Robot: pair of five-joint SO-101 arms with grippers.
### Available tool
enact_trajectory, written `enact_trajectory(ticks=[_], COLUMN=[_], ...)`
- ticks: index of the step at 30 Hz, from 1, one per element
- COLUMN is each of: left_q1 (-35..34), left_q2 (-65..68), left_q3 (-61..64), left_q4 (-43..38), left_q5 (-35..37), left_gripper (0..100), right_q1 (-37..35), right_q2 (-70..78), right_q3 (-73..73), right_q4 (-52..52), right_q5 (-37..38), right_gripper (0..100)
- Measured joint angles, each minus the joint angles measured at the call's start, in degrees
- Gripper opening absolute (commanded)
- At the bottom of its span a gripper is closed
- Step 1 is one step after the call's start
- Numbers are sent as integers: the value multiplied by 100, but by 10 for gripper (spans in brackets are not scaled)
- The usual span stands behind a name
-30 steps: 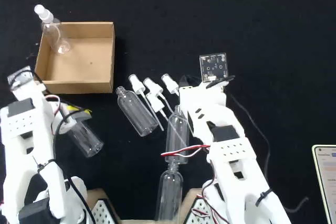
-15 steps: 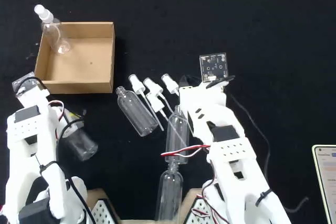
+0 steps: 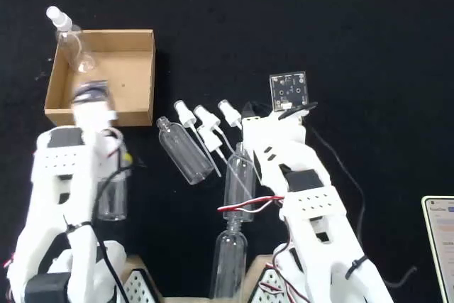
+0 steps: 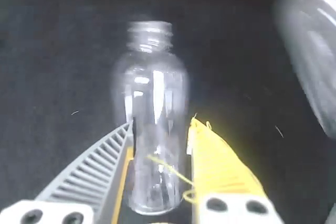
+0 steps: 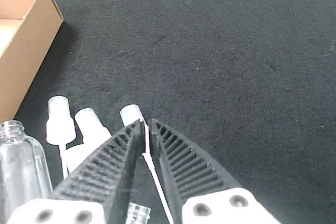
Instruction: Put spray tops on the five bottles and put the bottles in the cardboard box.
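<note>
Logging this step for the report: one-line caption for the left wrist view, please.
Left gripper holds an uncapped clear bottle by its body, black table behind.

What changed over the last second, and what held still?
The left gripper, shut on a bottle, swung right along the cardboard box's front, turning the bottle to point at it. The right gripper, shut and empty, and the loose bottles kept still.

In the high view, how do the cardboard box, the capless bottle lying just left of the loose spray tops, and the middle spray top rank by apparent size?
Largest to smallest:
1. cardboard box
2. capless bottle
3. middle spray top
All rest on the same table, so nearness hardly affects this.
</note>
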Motion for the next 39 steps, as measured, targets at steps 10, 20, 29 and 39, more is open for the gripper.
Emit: enact_trajectory(ticks=[10, 20, 29, 39], left_q1=[1178, -70, -369, -378], left_q2=[9, 9, 774, 2110], left_q3=[-35, -1275, -1248, -1187], left_q4=[-545, 457, 730, -141], left_q5=[-985, -677, -659, -1169], left_gripper=[195, 329, 329, 324], right_q1=[44, 44, 44, 44], right_q2=[0, 0, 0, 0], right_q3=[0, 0, 0, 0], right_q4=[0, 0, 0, 0], right_q5=[0, 0, 0, 0], right_gripper=[15, 15, 15, 15])
